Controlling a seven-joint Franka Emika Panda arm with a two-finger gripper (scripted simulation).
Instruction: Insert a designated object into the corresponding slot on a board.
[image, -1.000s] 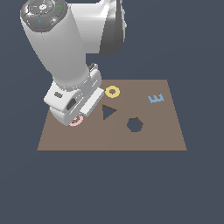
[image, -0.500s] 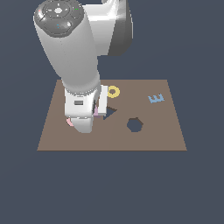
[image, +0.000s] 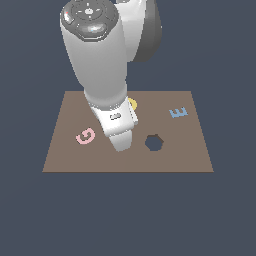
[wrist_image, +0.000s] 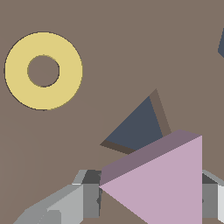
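In the wrist view my gripper (wrist_image: 151, 194) is shut on the designated object, a flat lilac-purple triangular piece (wrist_image: 166, 183), with a grey finger (wrist_image: 87, 192) on either side. The piece hangs just beside and partly over the slot, a dark triangular cut-out (wrist_image: 138, 127) in the brown board (wrist_image: 109, 35). In the exterior view the arm's end (image: 121, 142) stands over the middle of the board (image: 65, 155) and hides the slot and the piece.
A yellow ring (wrist_image: 43, 70) lies near the slot; only its edge (image: 132, 104) shows behind the arm. A pink G (image: 85, 136), a blue E (image: 178, 113) and a dark hexagonal cut-out (image: 154, 142) are on the board.
The arm has swung toward the exterior view's right, from over the pink G to over the triangular slot. The G is uncovered; the slot is covered.
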